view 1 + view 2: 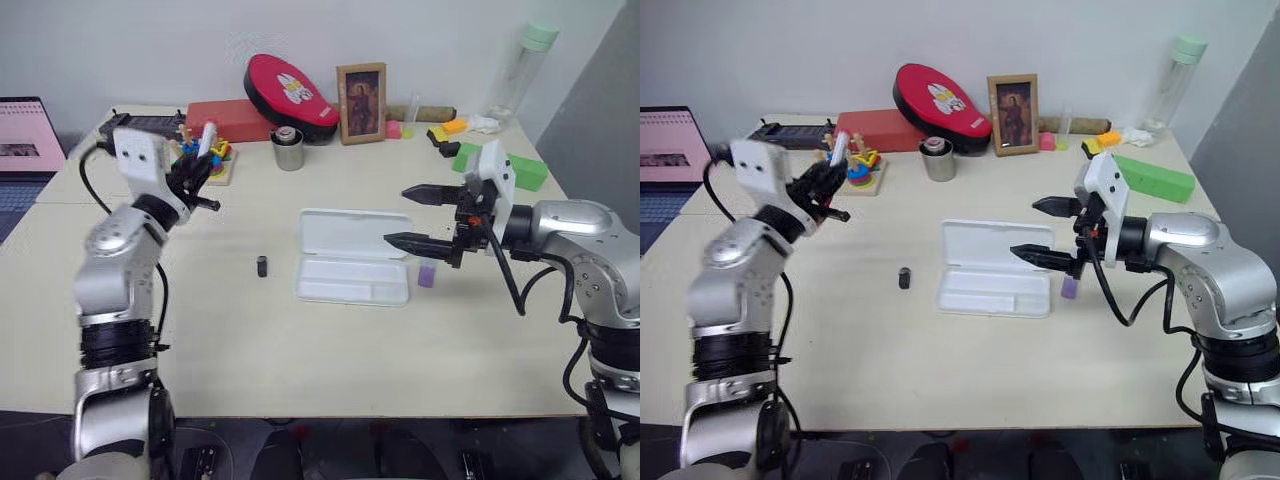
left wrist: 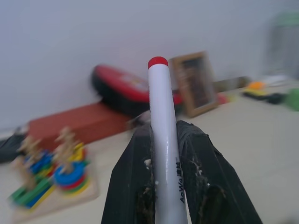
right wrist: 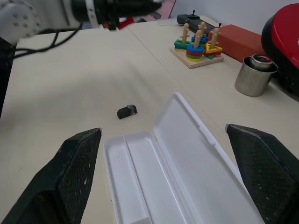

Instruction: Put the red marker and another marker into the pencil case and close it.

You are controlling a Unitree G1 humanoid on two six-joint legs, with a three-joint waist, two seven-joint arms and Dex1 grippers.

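Beige worktop (image 1: 300, 350). Small black cap-like piece (image 1: 262, 266), lying alone near mid-worktop. Metal cup (image 1: 288, 149) toward the back. Red oval pouch (image 1: 291, 96) leaning at the wall, beside a framed picture (image 1: 361, 103) standing upright. Red flat box (image 1: 228, 119). Wooden stacking toy with coloured rings (image 3: 196, 47). Green rectangular block (image 1: 1153, 177) at back right. Clear bottle with pale green cap (image 1: 520, 72). Laptop (image 1: 25, 150) at far left.

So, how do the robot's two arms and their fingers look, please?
Both arms have rounded silver-grey shells with black ribbed joints and loose black cables. Each wrist carries a boxy white block. The left gripper and right gripper each have two black, tapered, wedge-shaped fingers with a finely textured surface.
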